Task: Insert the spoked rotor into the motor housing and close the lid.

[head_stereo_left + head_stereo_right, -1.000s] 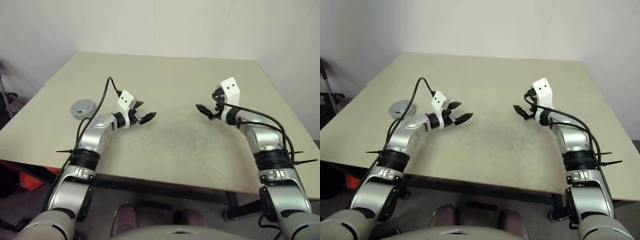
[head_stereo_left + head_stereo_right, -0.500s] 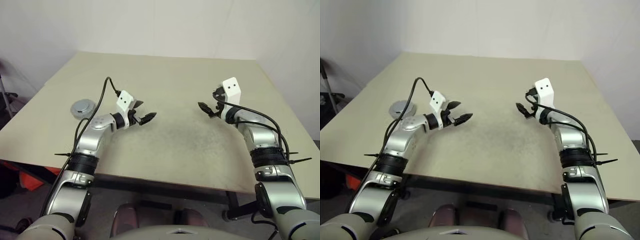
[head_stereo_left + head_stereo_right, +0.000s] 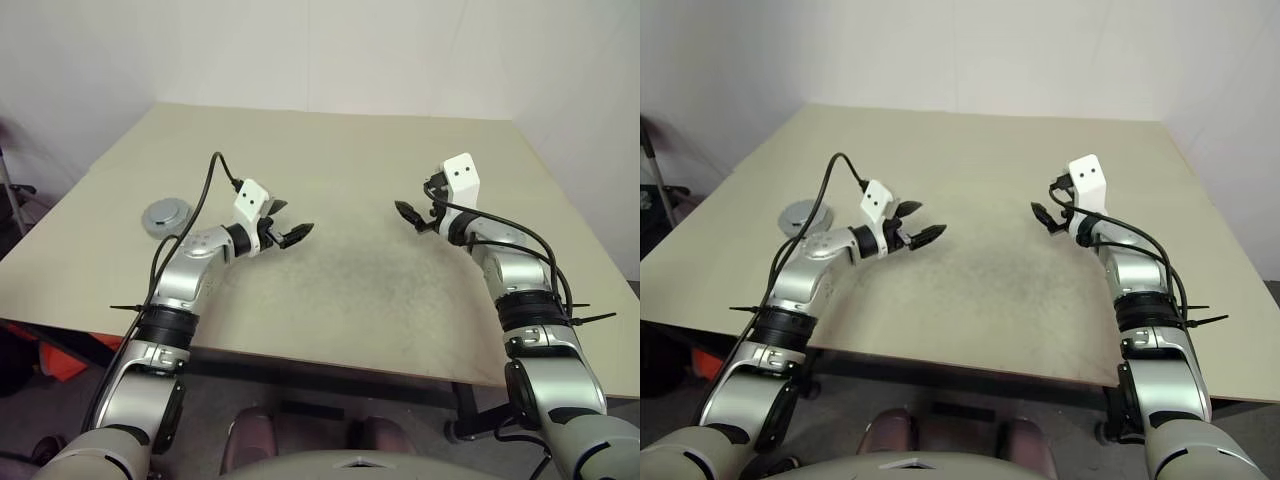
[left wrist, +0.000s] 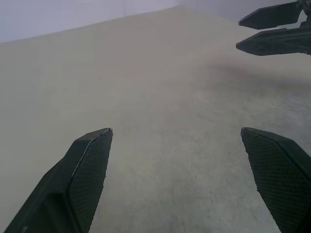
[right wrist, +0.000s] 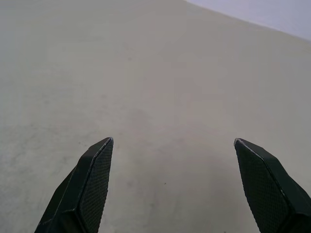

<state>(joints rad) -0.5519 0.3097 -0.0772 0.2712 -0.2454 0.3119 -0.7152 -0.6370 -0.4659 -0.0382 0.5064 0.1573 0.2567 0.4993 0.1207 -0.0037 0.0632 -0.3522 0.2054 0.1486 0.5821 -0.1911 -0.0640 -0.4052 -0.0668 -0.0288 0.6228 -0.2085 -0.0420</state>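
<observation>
Stage: judging by the scene, either nothing has begun or the work is finished; no spoked rotor or copper-wound housing lies loose on the worktop (image 3: 330,150).

Round piece: a smooth grey-silver disc with a raised centre (image 3: 166,215) sits flat near the worktop's left edge. It looks like the lid, smooth face up. Whether it rests closed on the housing or lies alone I cannot tell.

Left tool (image 3: 285,226): black fingers spread wide, nothing between them, hovering above the worktop left of centre and pointing right, toward the middle.

Right tool (image 3: 413,217): also spread wide and empty, hovering right of centre, fingertips turned toward the middle.

Between the tools: bare, slightly scuffed worktop; the two face each other across it, well apart. In the left wrist view the right tool's two fingers (image 4: 272,29) show across that bare stretch.

Key relation: the round piece lies to the left of the left tool and behind the way it points, just beside that arm's forearm and cable (image 3: 205,195). The left tool aims away from it.

Nearer arm: the left, clearly; the right tool is on the far side of the worktop from the piece.

Long axis: none to speak of; the piece is round and lies flat, so no approach direction is favoured by its shape.

Next move, as I judge it: if the piece is to be handled, the left arm has to swing back leftward and turn its tool around to face it.

Risk: the cable hangs close above the piece and could brush it on that swing.
</observation>
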